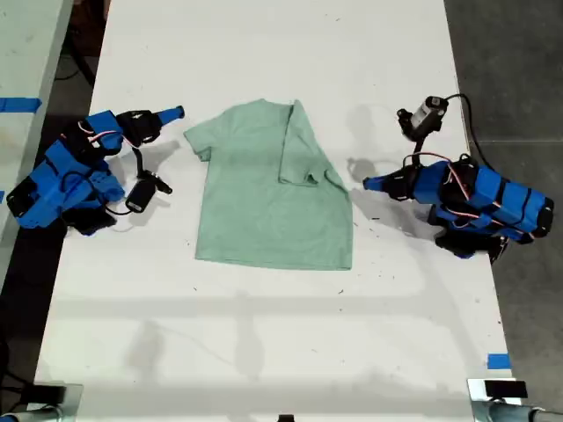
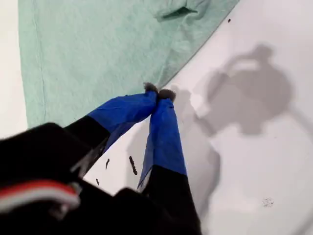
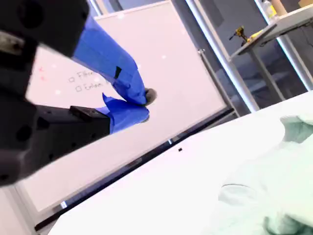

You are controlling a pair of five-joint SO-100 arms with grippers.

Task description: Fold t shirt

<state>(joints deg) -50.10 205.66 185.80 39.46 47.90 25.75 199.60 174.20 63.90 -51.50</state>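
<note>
With one sleeve folded in, the pale mint-green cloth t shirt (image 1: pixel 268 193) lies on the white bench (image 1: pixel 264 334).
Both end effectors, first (image 2: pixel 159 93) and second (image 3: pixel 145 104), sit pinched together and empty; a shallow pinch could drag the hem.

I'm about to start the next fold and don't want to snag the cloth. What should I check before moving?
1. The t shirt lies flat on the table: ok.
2. Sleeve on the exterior view's right is folded in: ok.
3. Sleeve on the exterior view's left is folded in: not ok, it is spread out.
4. My first gripper is empty, by the shirt's edge: ok.
5. My second gripper is off the cloth: ok.
6. Jaws are open for a grasp: not ok, both are shut.
</note>
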